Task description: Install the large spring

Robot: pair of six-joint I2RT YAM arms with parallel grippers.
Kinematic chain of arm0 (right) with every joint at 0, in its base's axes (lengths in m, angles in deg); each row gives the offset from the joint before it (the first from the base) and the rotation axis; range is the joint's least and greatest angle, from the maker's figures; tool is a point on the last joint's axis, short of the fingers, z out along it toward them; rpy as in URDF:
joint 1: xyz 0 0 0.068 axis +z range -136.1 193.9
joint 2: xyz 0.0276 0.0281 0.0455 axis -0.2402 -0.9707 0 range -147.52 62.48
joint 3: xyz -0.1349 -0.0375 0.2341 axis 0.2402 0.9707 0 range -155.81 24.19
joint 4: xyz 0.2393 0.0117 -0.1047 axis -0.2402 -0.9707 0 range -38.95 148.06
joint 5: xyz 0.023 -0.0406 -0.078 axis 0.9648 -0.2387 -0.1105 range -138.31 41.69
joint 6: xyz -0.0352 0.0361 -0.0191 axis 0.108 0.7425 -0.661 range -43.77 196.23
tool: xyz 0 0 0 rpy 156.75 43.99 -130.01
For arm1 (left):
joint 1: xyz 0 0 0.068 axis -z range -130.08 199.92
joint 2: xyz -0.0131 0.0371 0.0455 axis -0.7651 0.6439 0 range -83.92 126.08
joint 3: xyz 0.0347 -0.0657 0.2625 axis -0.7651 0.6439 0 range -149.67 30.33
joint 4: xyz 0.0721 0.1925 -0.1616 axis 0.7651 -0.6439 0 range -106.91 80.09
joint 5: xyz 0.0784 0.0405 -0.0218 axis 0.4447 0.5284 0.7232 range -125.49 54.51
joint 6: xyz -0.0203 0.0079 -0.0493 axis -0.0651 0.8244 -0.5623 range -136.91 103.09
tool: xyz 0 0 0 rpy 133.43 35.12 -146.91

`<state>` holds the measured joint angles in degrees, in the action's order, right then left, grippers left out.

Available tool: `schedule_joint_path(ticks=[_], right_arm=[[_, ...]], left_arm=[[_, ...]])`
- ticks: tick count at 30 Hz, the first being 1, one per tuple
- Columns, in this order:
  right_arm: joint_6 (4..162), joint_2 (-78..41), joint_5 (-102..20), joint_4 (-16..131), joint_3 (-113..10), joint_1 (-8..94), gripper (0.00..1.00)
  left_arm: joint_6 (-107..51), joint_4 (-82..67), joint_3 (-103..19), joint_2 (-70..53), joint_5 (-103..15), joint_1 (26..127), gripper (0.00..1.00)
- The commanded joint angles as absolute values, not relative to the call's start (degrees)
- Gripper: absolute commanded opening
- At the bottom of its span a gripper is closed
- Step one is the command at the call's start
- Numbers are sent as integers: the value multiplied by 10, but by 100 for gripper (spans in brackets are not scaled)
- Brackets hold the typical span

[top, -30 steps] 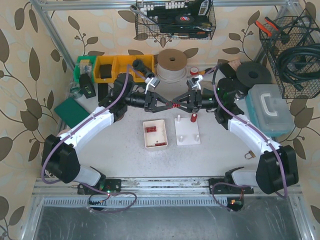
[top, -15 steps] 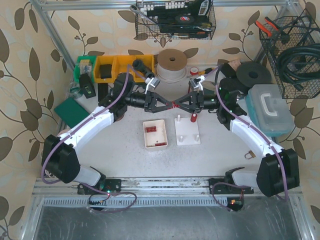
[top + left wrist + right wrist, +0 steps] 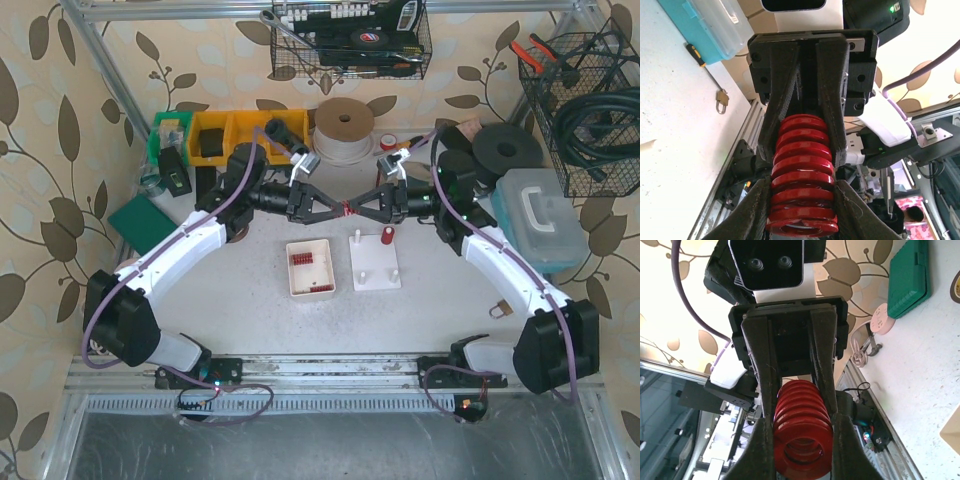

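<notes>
The large red spring (image 3: pixel 347 209) hangs in the air between my two grippers, above the back of the table. My left gripper (image 3: pixel 339 209) is shut on one end and my right gripper (image 3: pixel 356 209) on the other, tips facing each other. In the left wrist view the spring (image 3: pixel 802 170) sits between my left gripper (image 3: pixel 802 215) below and the opposing fingers (image 3: pixel 832 100) above. The right wrist view shows the spring (image 3: pixel 802 425) end-on in my right gripper (image 3: pixel 803 452). The white base plate (image 3: pixel 375 268) with pegs lies just below, with a red cylinder (image 3: pixel 386 236) standing on it.
A white tray (image 3: pixel 310 285) with small red parts lies left of the plate. Yellow bins (image 3: pixel 228 135), a tape roll (image 3: pixel 345 127) and a black disc (image 3: pixel 508 152) stand at the back. A teal box (image 3: pixel 540 215) is at the right, a padlock (image 3: pixel 500 308) beside it.
The two grippers and the spring have stayed almost in place. The right arm's elbow has shifted a little. The right gripper has closed further; the left grip is unchanged.
</notes>
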<state>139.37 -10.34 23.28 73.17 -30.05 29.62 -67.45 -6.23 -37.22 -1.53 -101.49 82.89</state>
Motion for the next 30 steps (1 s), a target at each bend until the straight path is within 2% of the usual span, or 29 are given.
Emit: schedule_joint_path(ticks=[1,2,5,7,8,14,19,24,30], right_arm=[[1278,-95,218,586,-345,300,0],[1253,-95,211,551,-354,299,0],[1194,-96,194,474,-381,291,0],[1145,-99,183,412,-399,280,0],[1115,-100,172,374,-410,275,0],[955,-121,41,171,-467,262,0],[890,-140,-151,75,-512,294,0],[868,-177,-339,-2,-567,366,0],[874,-235,-488,-75,-622,438,0]], left_arm=[[-633,-97,-404,-19,-1009,831,0],[-628,-106,-405,-19,-1007,831,2],[-613,-137,-408,-19,-997,828,51],[-585,-177,-412,-19,-979,821,65],[-576,-194,-413,-21,-972,817,68],[-549,-257,-391,-56,-899,776,75],[-504,-333,-352,-101,-766,768,73],[-526,-319,-255,-184,-622,768,64],[-540,-265,-140,-320,-496,770,71]])
